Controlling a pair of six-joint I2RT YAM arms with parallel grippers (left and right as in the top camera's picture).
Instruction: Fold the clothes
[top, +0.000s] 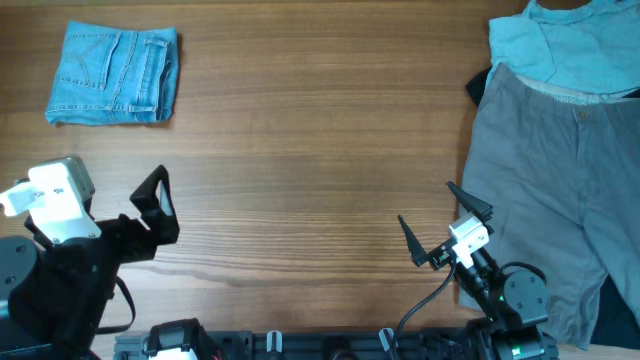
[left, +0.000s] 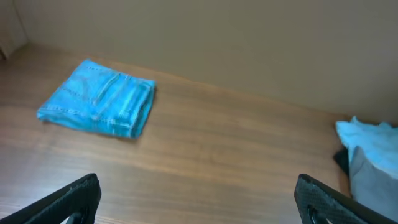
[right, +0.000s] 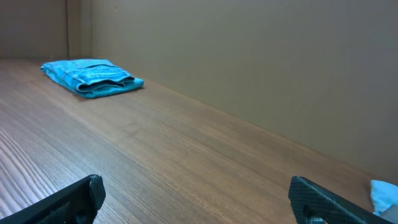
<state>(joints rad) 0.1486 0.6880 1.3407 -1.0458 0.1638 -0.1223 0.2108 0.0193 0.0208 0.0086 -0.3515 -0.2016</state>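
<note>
While my left gripper (top: 158, 208) hangs wide and empty at the near left of the brown wooden table (top: 320, 150), the folded light blue denim jeans (top: 113, 75) lie beyond it at the far left, longer side running left to right. My right gripper (top: 440, 222), equally wide and empty, is well apart from them. Only overhead shows the grey trousers (top: 550, 170) and pale teal shirt (top: 560, 45) whole, far right; the right wrist view shows the bundle's stacked layers.

The left arm (top: 60, 275) sits drawn back at 8 o'clock in the overhead view, and its left gripper (top: 158, 205) points toward about 1 o'clock, jaws spread wide and gripping nothing. At 5 o'clock, the right gripper (top: 424, 200) is likewise spread wide, aimed toward 11 o'clock.
</note>
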